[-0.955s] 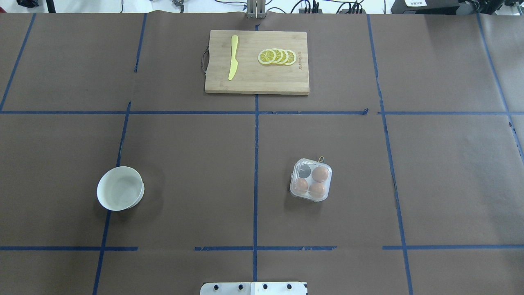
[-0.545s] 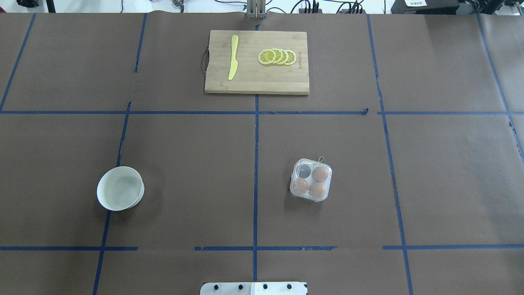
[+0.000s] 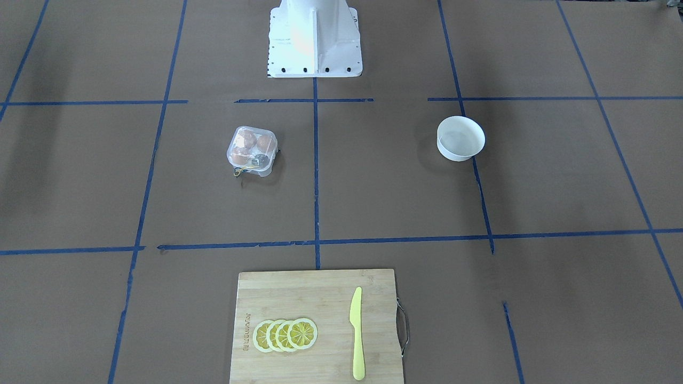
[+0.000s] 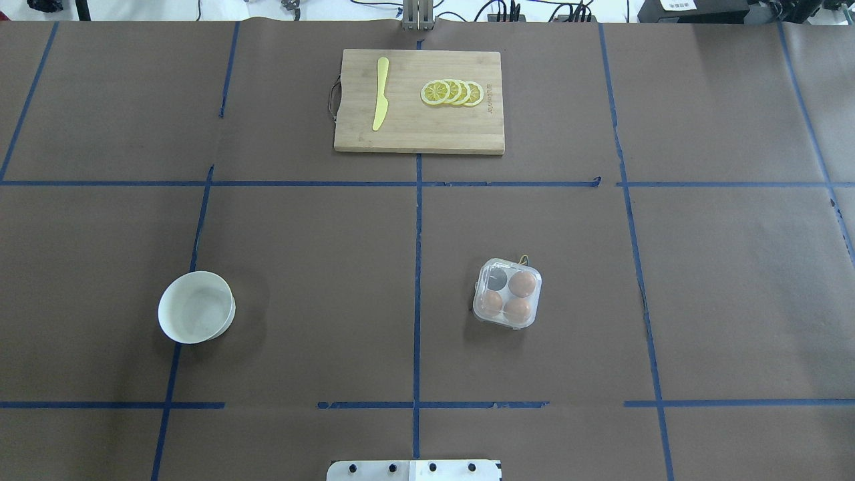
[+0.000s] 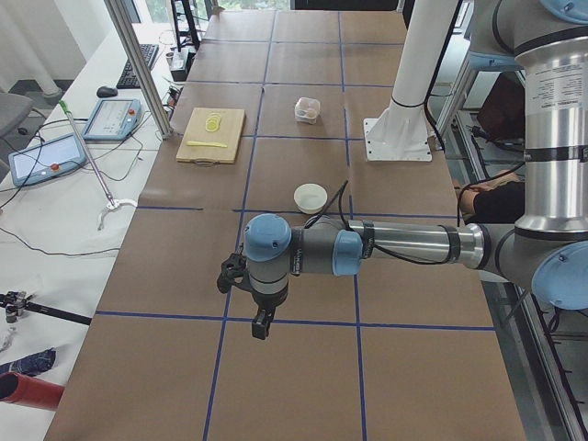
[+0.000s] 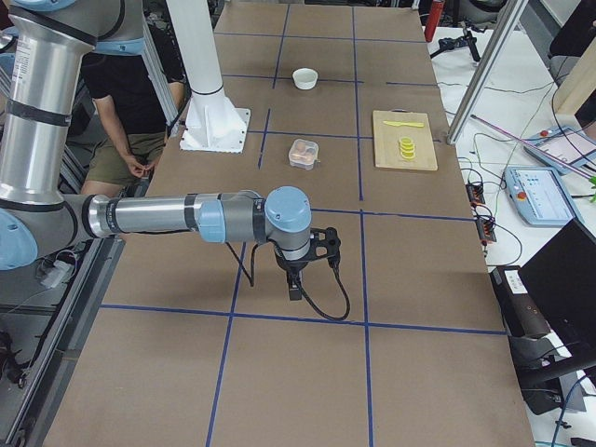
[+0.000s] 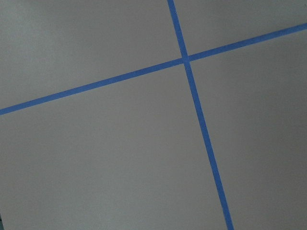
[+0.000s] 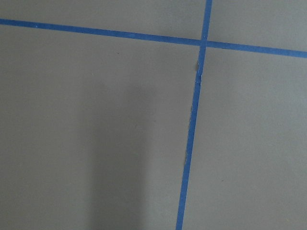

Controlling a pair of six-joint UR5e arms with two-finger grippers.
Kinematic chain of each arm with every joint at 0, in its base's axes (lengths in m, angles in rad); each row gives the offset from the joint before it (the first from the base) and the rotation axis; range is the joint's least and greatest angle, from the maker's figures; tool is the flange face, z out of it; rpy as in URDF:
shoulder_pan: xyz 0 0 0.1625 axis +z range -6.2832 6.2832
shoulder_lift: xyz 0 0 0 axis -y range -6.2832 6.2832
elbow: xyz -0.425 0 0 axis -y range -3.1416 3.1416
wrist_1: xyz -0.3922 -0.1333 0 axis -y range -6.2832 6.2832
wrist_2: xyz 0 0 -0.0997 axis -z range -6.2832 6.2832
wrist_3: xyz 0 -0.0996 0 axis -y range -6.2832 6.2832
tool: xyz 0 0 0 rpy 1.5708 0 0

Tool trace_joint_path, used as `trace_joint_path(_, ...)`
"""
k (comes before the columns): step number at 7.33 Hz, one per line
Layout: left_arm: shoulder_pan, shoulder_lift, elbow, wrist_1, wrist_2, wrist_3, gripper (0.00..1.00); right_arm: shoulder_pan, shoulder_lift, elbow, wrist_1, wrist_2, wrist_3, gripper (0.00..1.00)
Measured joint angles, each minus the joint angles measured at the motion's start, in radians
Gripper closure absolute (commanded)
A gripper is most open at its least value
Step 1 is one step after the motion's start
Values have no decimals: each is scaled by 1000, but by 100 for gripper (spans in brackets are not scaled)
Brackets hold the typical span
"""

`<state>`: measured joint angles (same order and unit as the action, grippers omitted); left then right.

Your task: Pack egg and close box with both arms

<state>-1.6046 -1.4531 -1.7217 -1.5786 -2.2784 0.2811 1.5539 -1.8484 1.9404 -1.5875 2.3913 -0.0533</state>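
Overhead exterior view: the box (image 4: pixel 507 294) sits on the brown worktop (image 4: pixel 735 300), just right of the centre tape line (image 4: pixel 417 234) and nearer the robot's base plate (image 4: pixel 414 469) than the far edge. Three eggs (image 4: pixel 518 308) fill three of its four cups. The fourth cup (image 4: pixel 497 278), on the far left corner, shows dark grey. They look alike, so the task's own egg cannot be picked out. The clear lid appears to lie down over the cups. A yellowish string (image 4: pixel 523 258) trails from the box's far side.

Other items, placed from the box:
- Bowl (image 4: pixel 196 308): well apart, toward the robot's left, white, upright.
- Board (image 4: pixel 414 130): well beyond the box, away from the robot, carrying a yellow knife (image 4: pixel 381 93) and a row of overlapping lemon slices (image 4: pixel 452 92).

Neither arm reaches the box.
- Left gripper (image 5: pixel 262 322): seen from the exterior left camera, it points down over the worktop, far past the bowl from the box. Whether it is wide or narrow cannot be told.
- Right gripper (image 6: pixel 295 284): seen from the exterior right camera, it points down well apart from the box, on the side away from the bowl. Its opening cannot be told either.

Both wrist cameras show only bare worktop and crossing blue tape.
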Motion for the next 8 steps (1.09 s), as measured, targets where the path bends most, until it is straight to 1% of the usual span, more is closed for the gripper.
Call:
trace_joint_path(3,67,-10,7,-7,5,0,0,-5,6,-5,0,1,1,0)
trace_joint_path(6,68,-3,-26,76,5,0,0,-41,7,-11,-1,0,4,0)
trace_joint_path(8,65,6,-29,91,4,0,0,-58,8,-18,-2,0,9,0)
